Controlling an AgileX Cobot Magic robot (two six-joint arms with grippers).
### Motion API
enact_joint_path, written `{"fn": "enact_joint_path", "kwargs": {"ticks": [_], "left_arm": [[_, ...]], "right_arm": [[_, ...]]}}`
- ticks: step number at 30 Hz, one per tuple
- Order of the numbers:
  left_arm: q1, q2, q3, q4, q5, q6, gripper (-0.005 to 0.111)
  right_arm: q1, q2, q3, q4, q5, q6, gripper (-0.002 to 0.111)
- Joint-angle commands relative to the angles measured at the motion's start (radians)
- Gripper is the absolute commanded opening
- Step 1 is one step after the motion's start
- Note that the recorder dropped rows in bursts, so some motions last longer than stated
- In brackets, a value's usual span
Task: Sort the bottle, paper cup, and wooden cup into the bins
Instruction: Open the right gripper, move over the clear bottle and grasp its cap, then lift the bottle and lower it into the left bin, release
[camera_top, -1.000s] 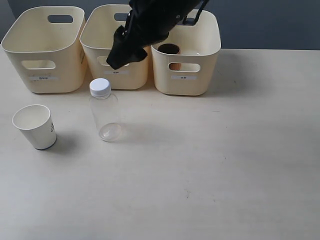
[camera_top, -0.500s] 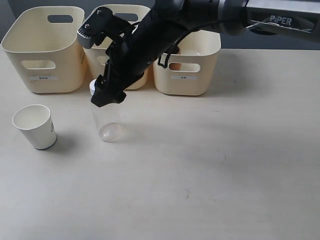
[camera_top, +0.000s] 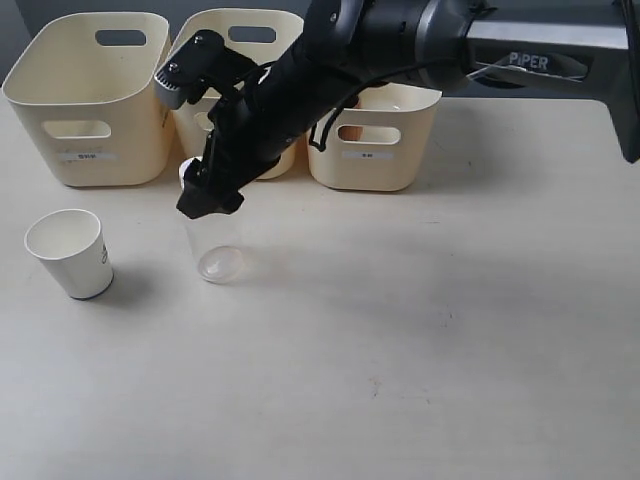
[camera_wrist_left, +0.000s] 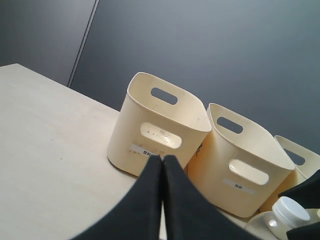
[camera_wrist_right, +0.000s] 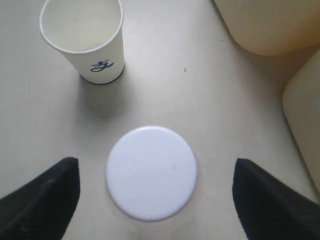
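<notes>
The clear bottle (camera_top: 212, 243) with its white cap (camera_wrist_right: 151, 172) stands upright on the table in front of the middle bin (camera_top: 232, 60). My right gripper (camera_top: 205, 196) reaches across from the right and hangs open directly above the cap. One finger (camera_wrist_right: 45, 197) is on each side of the cap, apart from it. The white paper cup (camera_top: 68, 252) stands upright left of the bottle. My right arm covers the inside of the right bin (camera_top: 372, 150), but the wooden cup still shows through the bin's front handle hole. My left gripper (camera_wrist_left: 161, 158) is shut on nothing and points at the left bin (camera_wrist_left: 155, 125).
Three cream bins stand in a row along the back of the table, the left bin (camera_top: 90, 100) nearest the paper cup (camera_wrist_right: 85, 40). My right arm stretches over the middle and right bins. Bare tabletop (camera_top: 420, 340) spreads in front and to the right.
My right arm has swung from above the bins down and leftward to the bottle. Its open gripper now sits over the cap. Bottle and paper cup have not moved.
</notes>
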Motion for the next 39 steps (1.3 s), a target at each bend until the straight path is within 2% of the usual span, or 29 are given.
{"fn": "enact_joint_path", "kwargs": {"ticks": [1,5,9,18,21,22,39], "left_arm": [[-0.006,-0.006,0.000,-0.003,0.000,0.002,0.000],[-0.006,-0.006,0.000,-0.003,0.000,0.002,0.000],[-0.006,-0.006,0.000,-0.003,0.000,0.002,0.000],[-0.006,-0.006,0.000,-0.003,0.000,0.002,0.000],[-0.006,-0.006,0.000,-0.003,0.000,0.002,0.000],[-0.006,-0.006,0.000,-0.003,0.000,0.002,0.000],[-0.006,-0.006,0.000,-0.003,0.000,0.002,0.000]], "right_arm": [[-0.001,-0.001,-0.002,0.020,-0.034,-0.006,0.078],[-0.001,-0.001,-0.002,0.020,-0.044,-0.006,0.078],[-0.001,-0.001,-0.002,0.022,-0.044,-0.006,0.068],[-0.001,-0.001,-0.002,0.022,-0.018,-0.006,0.025],[-0.001,-0.001,-0.002,0.022,-0.015,-0.020,0.003],[-0.001,-0.001,-0.002,0.025,-0.010,-0.033,0.000],[-0.001,-0.030,-0.002,0.026,-0.024,-0.035,0.000]]}}
